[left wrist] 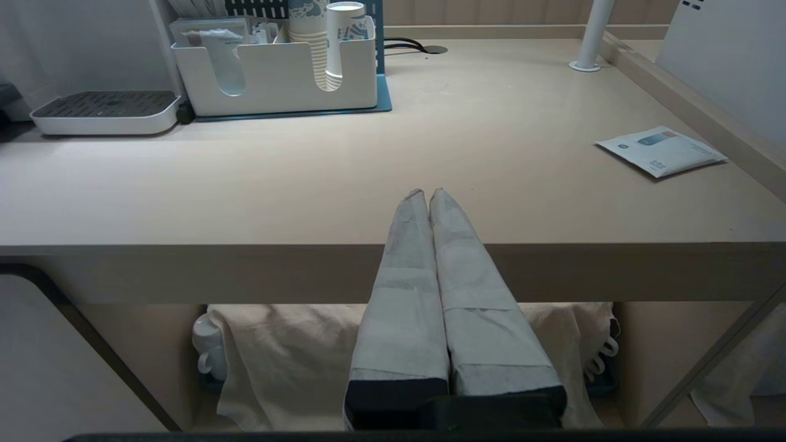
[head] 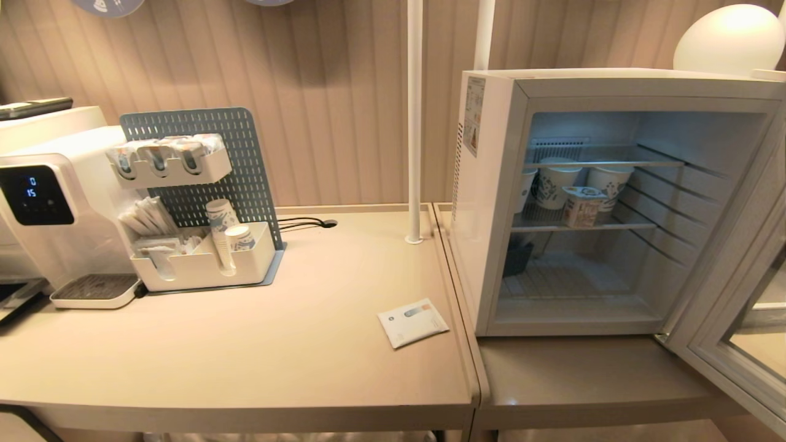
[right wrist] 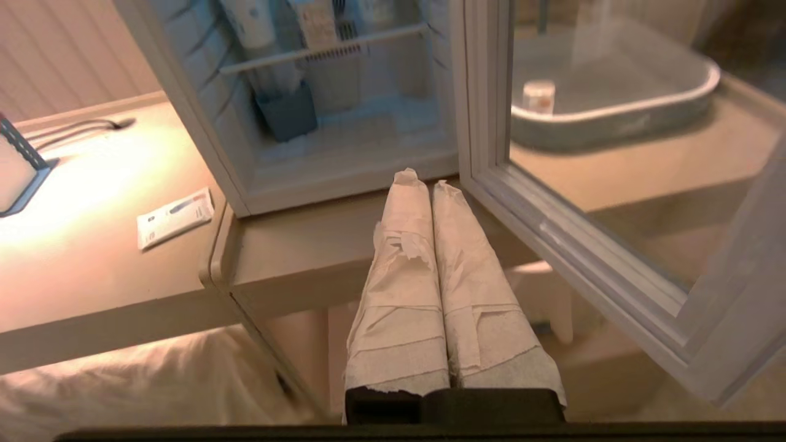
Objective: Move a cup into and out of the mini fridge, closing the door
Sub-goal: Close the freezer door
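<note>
One cup and three paper cups sit inside the mini fridge; both grippers clenched empty.

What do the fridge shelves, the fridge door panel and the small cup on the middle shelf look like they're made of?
Shelves: clear flat panels, probably glass. Door: pale smooth frame, likely plastic, around a clear pane, probably glass, since the tray behind shows through it. Cup: white, printed, squat, seemingly thin plastic with a sealed lid; uncertain.

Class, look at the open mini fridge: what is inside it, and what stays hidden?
On the mini fridge's middle clear shelf the cup stands in front of taller paper cups, partly hiding them. A dark container sits at the lower left. The top shelf looks empty.
</note>
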Robot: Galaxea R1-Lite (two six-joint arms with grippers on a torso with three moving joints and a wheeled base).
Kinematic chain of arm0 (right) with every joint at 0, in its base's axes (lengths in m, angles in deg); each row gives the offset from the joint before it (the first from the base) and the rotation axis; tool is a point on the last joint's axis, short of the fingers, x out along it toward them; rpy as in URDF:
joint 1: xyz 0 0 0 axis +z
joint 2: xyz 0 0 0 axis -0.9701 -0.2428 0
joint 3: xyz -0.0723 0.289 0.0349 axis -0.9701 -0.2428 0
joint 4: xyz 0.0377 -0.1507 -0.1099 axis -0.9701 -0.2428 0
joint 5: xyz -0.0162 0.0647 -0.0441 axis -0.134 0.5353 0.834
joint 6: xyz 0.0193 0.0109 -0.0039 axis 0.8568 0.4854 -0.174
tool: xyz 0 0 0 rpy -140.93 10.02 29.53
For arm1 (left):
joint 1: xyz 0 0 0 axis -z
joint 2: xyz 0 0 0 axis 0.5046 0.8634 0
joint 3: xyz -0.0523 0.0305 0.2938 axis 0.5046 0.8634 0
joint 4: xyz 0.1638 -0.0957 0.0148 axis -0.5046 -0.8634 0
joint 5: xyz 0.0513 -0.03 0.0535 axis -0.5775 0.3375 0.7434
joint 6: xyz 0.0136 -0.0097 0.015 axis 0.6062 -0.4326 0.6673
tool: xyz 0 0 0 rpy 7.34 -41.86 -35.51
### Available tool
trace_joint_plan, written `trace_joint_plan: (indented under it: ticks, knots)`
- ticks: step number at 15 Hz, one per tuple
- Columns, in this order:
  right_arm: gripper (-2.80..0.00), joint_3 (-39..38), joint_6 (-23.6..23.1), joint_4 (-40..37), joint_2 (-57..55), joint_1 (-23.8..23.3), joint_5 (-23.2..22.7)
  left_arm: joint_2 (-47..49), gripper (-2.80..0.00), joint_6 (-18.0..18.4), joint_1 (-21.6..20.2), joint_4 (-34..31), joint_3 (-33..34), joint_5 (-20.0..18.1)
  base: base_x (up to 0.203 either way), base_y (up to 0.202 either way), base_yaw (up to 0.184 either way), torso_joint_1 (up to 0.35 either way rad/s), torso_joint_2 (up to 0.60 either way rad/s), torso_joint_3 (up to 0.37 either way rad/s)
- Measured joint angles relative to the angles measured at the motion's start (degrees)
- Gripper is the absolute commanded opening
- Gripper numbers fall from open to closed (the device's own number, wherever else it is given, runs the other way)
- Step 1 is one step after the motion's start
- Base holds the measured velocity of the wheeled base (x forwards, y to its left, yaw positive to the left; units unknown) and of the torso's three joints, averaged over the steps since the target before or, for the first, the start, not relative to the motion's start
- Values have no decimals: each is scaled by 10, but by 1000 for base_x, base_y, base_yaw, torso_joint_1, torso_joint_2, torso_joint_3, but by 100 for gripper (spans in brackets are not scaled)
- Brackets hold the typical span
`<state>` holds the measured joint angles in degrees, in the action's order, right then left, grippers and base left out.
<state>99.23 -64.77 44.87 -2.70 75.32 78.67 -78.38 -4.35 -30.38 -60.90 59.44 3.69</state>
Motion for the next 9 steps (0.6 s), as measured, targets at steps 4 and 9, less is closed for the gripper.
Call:
trace_joint_plan:
  ticks: [4,9]
  knots:
    - [-280,-96,11,100,78,4,6,0,-280,0,0,0,0,0,0,0,0,0,0,0]
    - [-280,-401,-77,359,94,5,-8,0,-280,0,0,0,0,0,0,0,0,0,0,0]
